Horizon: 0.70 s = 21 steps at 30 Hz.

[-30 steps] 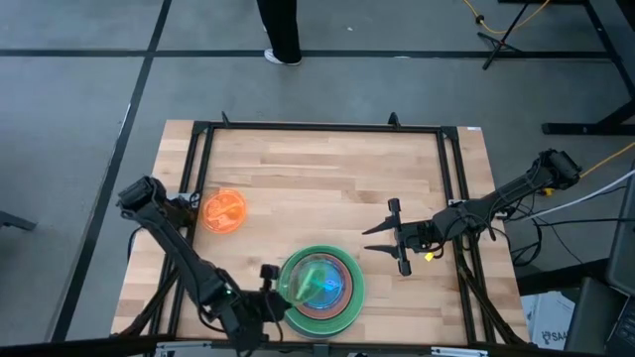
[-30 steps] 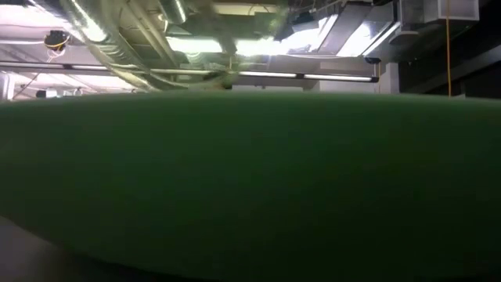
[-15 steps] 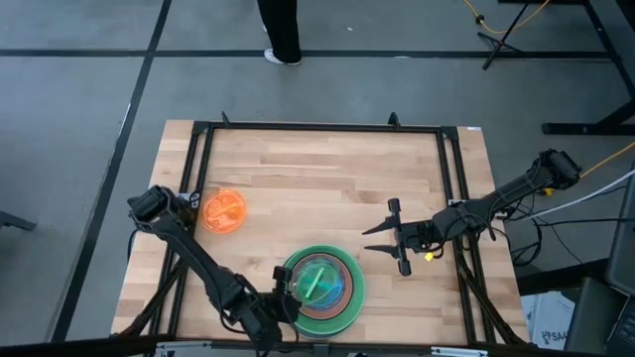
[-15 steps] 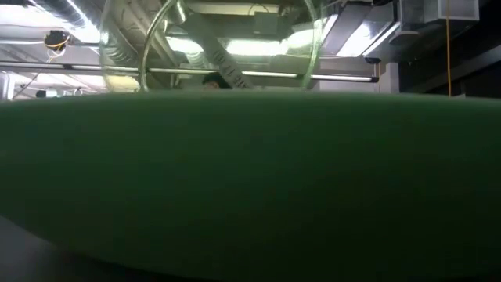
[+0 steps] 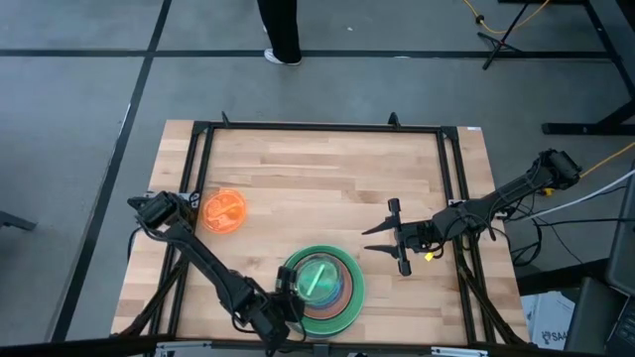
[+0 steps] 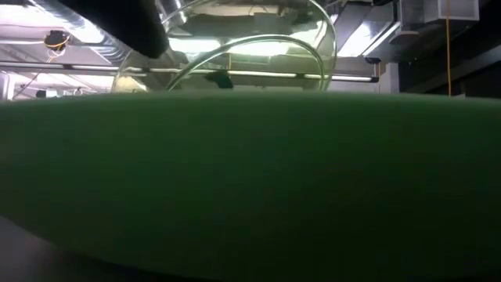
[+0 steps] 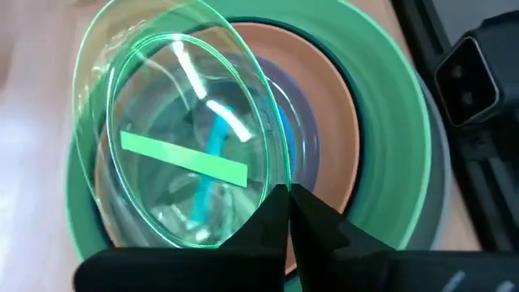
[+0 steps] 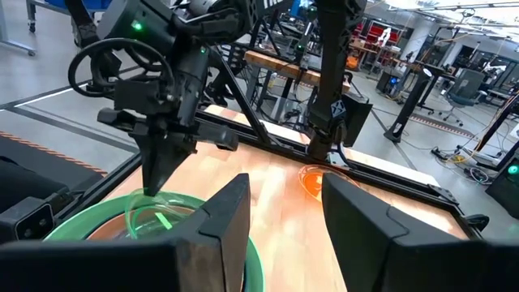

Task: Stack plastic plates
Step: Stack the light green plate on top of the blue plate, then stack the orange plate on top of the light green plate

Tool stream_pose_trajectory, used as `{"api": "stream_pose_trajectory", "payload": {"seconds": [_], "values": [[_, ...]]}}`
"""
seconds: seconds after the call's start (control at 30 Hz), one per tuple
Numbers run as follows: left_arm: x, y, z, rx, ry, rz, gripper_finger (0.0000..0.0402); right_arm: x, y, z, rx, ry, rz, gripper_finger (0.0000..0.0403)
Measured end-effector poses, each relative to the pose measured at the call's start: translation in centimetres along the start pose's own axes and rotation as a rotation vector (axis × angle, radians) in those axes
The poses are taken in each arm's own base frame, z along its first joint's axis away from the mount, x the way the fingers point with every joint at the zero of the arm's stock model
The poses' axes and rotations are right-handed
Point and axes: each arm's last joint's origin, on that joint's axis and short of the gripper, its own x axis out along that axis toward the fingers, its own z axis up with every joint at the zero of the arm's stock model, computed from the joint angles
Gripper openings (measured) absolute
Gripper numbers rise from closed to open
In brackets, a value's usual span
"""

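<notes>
A stack of plates [image 5: 322,289] sits at the table's near edge: a large light green plate [image 7: 389,122] on a grey one [image 7: 442,174], with dark teal, terracotta [image 7: 328,113] and small translucent plates inside. My left gripper [image 5: 285,297] is at the stack's left rim, shut on a translucent lime plate [image 7: 174,138] tilted over the stack. A small orange plate [image 5: 223,210] lies flat near the table's left edge. My right gripper [image 5: 382,238] hovers open to the right of the stack. In the low view the green rim [image 6: 250,180] fills the lower two thirds of the frame. My left gripper pinches the lime plate's rim [image 7: 272,188] between its two fingers [image 7: 312,215], at the edge nearest the table's left. The fingers come from the left and above, slanting down. The plate is tilted above the stack; whether its lower edge rests on the plates beneath I cannot tell.
A black metal frame [image 5: 317,127] runs around the wooden table top. Bare wood lies across the far half, between the orange plate and my right arm. A person's legs [image 5: 280,30] stand on the floor beyond the far edge.
My left gripper has moved a little toward the table's right and near edge and lower, staying shut on the lime plate. The plate has settled over the middle of the stack and tipped from more upright toward flatter.
</notes>
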Motion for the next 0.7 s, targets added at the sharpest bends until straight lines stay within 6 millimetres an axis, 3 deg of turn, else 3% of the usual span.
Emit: {"api": "stream_pose_trajectory", "payload": {"seconds": [0.37,0.57,0.7], "values": [[0.1,0.3,0.2,-0.086,0.051,-0.091,0.0078,0.0,0.0,0.0,0.000,0.001,0.000,0.0149],[-2.1,0.4,1.5,-0.103,0.117,-0.103,0.0084,0.0,0.0,0.0,0.000,0.001,0.000,0.0149],[-3.6,0.5,1.7,-0.078,0.150,-0.018,0.0084,0.0,0.0,0.0,0.000,0.001,0.001,0.0149]]}}
